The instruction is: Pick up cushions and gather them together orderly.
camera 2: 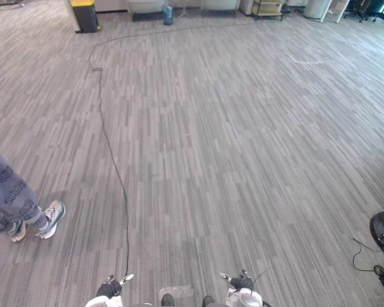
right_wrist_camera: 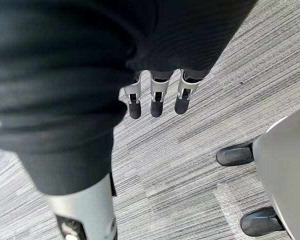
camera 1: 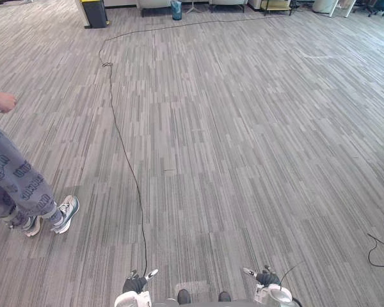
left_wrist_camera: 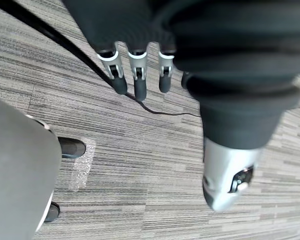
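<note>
Left robot hand (left_wrist_camera: 136,80) and right robot hand (right_wrist_camera: 157,100) hang above the floor (camera 1: 243,160), fingers loosely straight, holding nothing, so the gathering seems not yet begun.

Left hand (left_wrist_camera: 165,75) and right hand (right_wrist_camera: 157,97), identical build: silver fingers (left_wrist_camera: 138,80) with dark rounded tips, silver thumb (left_wrist_camera: 225,175), dark ribbed cover (left_wrist_camera: 240,60) over back and wrist.

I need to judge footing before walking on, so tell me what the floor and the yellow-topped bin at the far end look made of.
The floor looks like low-pile carpet tile with a matte finish: fine grey streaks in blocks that all run the same way, no glare. Printed vinyl cannot be ruled out. The bin, dark with a yellow top, looks like smooth plastic, but it is too far away to be sure.
</note>
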`<state>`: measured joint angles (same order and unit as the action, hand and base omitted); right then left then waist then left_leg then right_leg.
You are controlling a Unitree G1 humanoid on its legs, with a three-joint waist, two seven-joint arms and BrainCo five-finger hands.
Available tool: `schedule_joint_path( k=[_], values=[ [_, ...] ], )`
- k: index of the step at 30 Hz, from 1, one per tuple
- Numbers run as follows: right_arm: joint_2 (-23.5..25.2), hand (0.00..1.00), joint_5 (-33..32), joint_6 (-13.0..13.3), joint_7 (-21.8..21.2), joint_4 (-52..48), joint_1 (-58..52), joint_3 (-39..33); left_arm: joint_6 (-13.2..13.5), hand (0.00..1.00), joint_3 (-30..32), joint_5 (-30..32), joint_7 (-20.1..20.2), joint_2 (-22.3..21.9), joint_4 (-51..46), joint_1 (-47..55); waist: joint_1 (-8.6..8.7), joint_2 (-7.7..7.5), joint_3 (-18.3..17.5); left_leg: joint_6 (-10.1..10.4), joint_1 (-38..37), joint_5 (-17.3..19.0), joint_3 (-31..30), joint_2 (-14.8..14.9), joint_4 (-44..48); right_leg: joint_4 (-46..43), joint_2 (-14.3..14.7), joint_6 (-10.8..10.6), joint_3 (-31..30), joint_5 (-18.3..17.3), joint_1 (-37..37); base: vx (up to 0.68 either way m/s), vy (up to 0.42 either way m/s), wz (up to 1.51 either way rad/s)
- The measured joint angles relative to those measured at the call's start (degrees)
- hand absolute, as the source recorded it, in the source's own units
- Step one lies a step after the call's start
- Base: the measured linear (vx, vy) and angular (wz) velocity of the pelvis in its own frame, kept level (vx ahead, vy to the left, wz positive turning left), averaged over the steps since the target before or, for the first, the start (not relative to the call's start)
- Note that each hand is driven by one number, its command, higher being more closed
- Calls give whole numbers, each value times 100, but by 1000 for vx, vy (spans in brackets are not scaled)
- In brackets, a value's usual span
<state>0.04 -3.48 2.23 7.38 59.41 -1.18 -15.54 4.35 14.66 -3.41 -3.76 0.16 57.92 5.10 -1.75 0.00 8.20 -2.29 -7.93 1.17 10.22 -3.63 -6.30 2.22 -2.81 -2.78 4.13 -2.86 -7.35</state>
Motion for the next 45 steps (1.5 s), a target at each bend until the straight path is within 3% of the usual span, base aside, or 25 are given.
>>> schedule_joint_path(
  k=[4,6,8,10,12,15,17,19,21,24,25,27,28,30,31,32,35,37,38,39,40,41,43,44,45],
  values=[
    [1,0,-104,5,2,-10,-9,0,-6,0,78,-3,1,-14,-44,-3,-27,-14,2,71,124,49,-43,19,37,-272,3,35,53,-173,189,-26,-37,7],
    [37,0,-141,10,6,-20,-12,-6,-18,0,270,-7,3,-21,-124,-5,-49,-98,17,102,347,201,-98,37,328,-544,-19,60,126,-331,362,29,-47,19],
    [82,0,-166,23,10,-69,-20,-38,-17,0,494,-19,9,-58,-281,-62,-124,-178,139,92,859,741,-100,167,1533,-711,-23,115,183,-456,383,50,-76,18],
    [110,0,-169,21,13,-235,-68,-58,-22,0,693,-12,20,-123,-345,-130,-164,-142,187,140,1457,1223,139,481,2907,-904,102,216,235,-677,446,19,-74,18],
    [117,0,-169,45,28,-245,-51,-1,-14,0,903,-87,23,-157,-507,-190,-183,-157,260,200,2340,1247,386,871,4696,-1008,154,343,252,-865,383,30,-29,12],
    [94,0,-169,38,54,-244,14,4,2,0,886,-159,29,-197,-573,-168,-228,-104,316,226,2669,1548,522,1255,4810,-1005,118,316,147,-1029,172,170,73,-15],
    [95,0,-163,32,58,-244,5,10,26,0,844,-187,28,-210,-628,-154,-281,-102,301,292,2760,1434,506,1291,4036,-1011,-93,130,-17,-1159,126,253,194,-39],
    [94,0,-161,1,63,-247,0,39,37,0,844,-207,28,-269,-668,-156,-370,-92,289,447,2835,727,564,1250,3370,-979,-347,-104,-223,-1328,119,353,322,-44],
    [160,0,-158,-9,62,-234,-23,45,41,0,827,-220,23,-217,-656,-161,-439,-186,194,232,2856,1069,817,1033,3469,-945,-580,-121,-328,-1315,144,475,311,-21],
    [356,0,-115,-43,21,-242,-23,85,36,0,830,-200,20,-173,-672,-195,-528,-349,103,-63,2762,1581,1019,865,3802,-1515,-810,-338,-333,-1253,179,555,270,-17],
    [356,0,-104,-42,19,-281,-21,67,7,0,746,-169,13,-124,-605,-214,-526,-355,105,-117,2537,1697,1064,783,3736,-2235,-893,-492,-363,-1211,382,460,220,-11],
    [355,0,-106,-35,3,-470,-165,52,-14,0,499,-120,6,-30,-502,-225,-502,-364,127,-187,1919,1807,1073,611,3432,-4257,-943,-1035,-583,-713,1057,485,197,2],
    [343,0,-101,11,3,-622,-218,48,-17,0,383,-117,2,-6,-499,-256,-463,-366,140,-179,1524,1926,1048,552,3248,-5461,-866,-1058,-632,-566,1458,428,105,5],
    [330,0,-99,67,-7,-740,-238,44,-26,0,357,-116,-10,-27,-484,-272,-417,-311,190,-145,817,2078,1038,527,2891,-6856,-673,-739,-440,-736,2184,403,42,-5],
    [333,0,-98,69,-10,-841,-240,37,-28,0,358,-117,-25,-49,-484,-294,-395,-312,194,-125,553,2130,1026,527,2716,-7014,-606,-549,-268,-839,2454,408,12,5],
    [353,0,-96,87,-10,-933,-240,-2,-26,0,359,-120,-70,-109,-482,-345,-329,-311,216,-90,208,2186,967,535,2452,-6892,-583,-330,139,-971,2840,425,1,20],
    [351,0,-95,144,-36,-1108,-166,-84,-25,0,352,-121,-77,-204,-241,-523,-127,-316,269,167,-474,2315,807,596,1964,-5260,-522,-114,950,-1013,3600,503,-45,30],
    [287,0,-92,131,-50,-1020,-80,-265,-23,0,332,-117,-76,-281,-85,-639,-52,-216,328,176,-950,2317,669,677,1565,-3566,-280,70,1151,-639,3613,635,-99,50],
    [207,0,-84,129,-51,-845,-65,-268,-9,0,273,-111,-68,-297,-40,-653,-41,-218,329,184,-1152,2316,447,684,1493,-2742,-86,275,1111,-184,3602,909,-181,55],
    [81,0,-53,109,-62,-715,-7,-293,-25,0,258,-110,-71,-351,36,-688,-18,-64,359,253,-1359,2327,192,872,1557,-2806,128,787,1004,373,3505,776,-155,38],
    [-14,0,-3,106,-51,-663,83,-350,-26,0,250,-73,-36,-362,35,-651,-62,111,381,566,-1318,2144,109,1034,1722,-3010,137,868,1173,150,3486,917,-207,33],
    [-16,0,27,97,-37,-609,136,-477,-29,0,298,14,-9,-398,29,-688,-28,142,404,766,-1173,1720,-90,1054,2143,-3312,57,834,1223,-173,3460,750,-195,23],
    [-41,0,44,70,-44,-623,127,-473,-32,0,435,102,13,-429,16,-711,1,294,489,492,-651,554,-430,1145,3777,-3192,135,816,1322,-587,2806,754,-217,19],
    [-73,0,72,58,-44,-623,127,-406,-26,0,521,103,11,-435,-19,-637,-25,350,525,593,-70,174,-575,1330,5122,-2818,242,808,1289,-774,2305,573,-101,3],
    [-73,0,83,54,-41,-619,143,-381,-22,0,621,105,18,-436,-71,-642,-55,419,550,626,364,335,-558,1491,6015,-2610,363,814,1268,-840,1971,697,-60,-10]
  ],
)
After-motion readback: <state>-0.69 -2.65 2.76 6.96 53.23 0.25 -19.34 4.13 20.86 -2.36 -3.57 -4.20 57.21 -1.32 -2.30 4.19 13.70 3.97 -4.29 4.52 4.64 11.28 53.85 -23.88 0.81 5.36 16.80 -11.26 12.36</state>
